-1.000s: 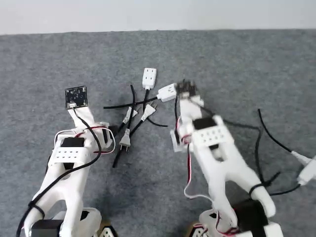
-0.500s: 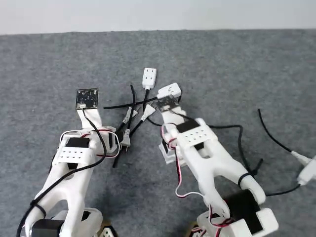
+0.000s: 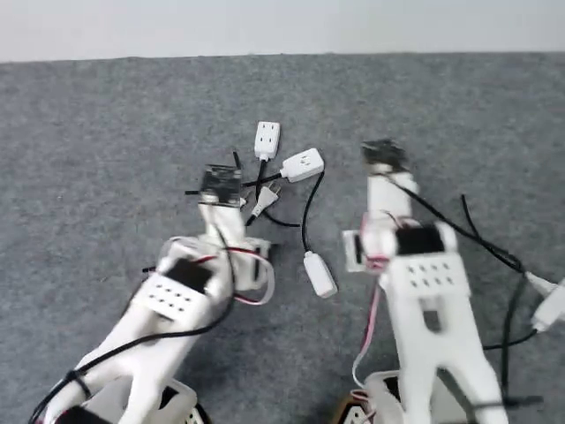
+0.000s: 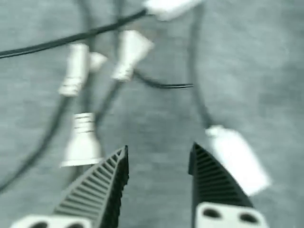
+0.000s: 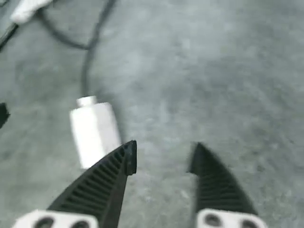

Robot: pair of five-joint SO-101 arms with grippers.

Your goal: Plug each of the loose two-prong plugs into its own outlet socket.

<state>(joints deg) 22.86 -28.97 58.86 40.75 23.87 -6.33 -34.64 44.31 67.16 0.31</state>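
Observation:
Two white outlet sockets (image 3: 267, 139) (image 3: 302, 164) lie at the back centre on black cords. A third white cord-end block (image 3: 320, 274) lies between the arms, also seen as the block (image 4: 237, 154) (image 5: 95, 130). One two-prong plug (image 3: 262, 201) lies just below the sockets. My left gripper (image 4: 159, 152) is open and hovers over the plug cluster: one plug (image 4: 83, 142) sits beside its finger, and two more plugs (image 4: 76, 71) (image 4: 130, 50) lie farther off. My right gripper (image 5: 164, 147) is open over bare mat, with the white block beside one finger.
The grey mat (image 3: 106, 132) covers the table up to a pale wall at the back. Another white connector (image 3: 552, 305) on black cords lies at the right edge. Black cords cross around the sockets. The mat's left and back right parts are bare.
The left arm swung right, over the plug cluster. The right arm swung right, away from the sockets, uncovering the white block on its cord between the arms.

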